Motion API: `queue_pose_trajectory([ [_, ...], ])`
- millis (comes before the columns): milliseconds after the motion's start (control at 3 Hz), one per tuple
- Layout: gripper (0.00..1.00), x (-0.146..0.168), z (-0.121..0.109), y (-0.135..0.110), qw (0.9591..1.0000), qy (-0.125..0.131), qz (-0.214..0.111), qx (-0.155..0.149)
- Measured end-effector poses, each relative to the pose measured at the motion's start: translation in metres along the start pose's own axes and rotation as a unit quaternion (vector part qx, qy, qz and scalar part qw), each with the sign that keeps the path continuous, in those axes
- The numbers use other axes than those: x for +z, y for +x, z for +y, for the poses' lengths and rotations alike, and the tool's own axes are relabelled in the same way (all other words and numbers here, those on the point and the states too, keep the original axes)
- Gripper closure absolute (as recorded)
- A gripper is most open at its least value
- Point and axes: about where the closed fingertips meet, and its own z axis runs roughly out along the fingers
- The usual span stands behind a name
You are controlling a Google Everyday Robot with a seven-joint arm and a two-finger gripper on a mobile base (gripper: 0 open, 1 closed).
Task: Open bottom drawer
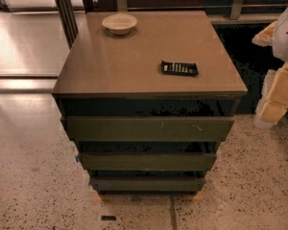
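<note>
The bottom drawer is the lowest and darkest of three flat, handleless fronts on a brown-topped cabinet, just above the floor. Its front sits in line under the other two fronts, and no tray body shows. Above it are the mid-sized olive-brown front and the widest olive front with pale scratches. My gripper is at the right edge of the camera view, cream and white. It is to the right of the cabinet, higher than the cabinet top, and touches nothing.
On the cabinet top a white bowl stands at the back left and a black remote-like object lies right of centre. Speckled floor surrounds the cabinet. A dark post stands behind it on the left.
</note>
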Motion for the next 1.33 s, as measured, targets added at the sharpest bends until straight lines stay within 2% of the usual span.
queue_pose_trajectory([
  [333, 0.00, -0.001, 0.000, 0.000, 1.0000, 0.007, -0.003, -0.002],
  [667, 0.00, 0.010, 0.001, 0.003, 0.9996, 0.018, -0.020, 0.006],
  [1000, 0.00, 0.092, 0.029, 0.016, 0.9957, -0.027, -0.087, 0.012],
  [1333, 0.00, 0.198, 0.072, 0.025, 0.9755, -0.088, -0.198, 0.038],
])
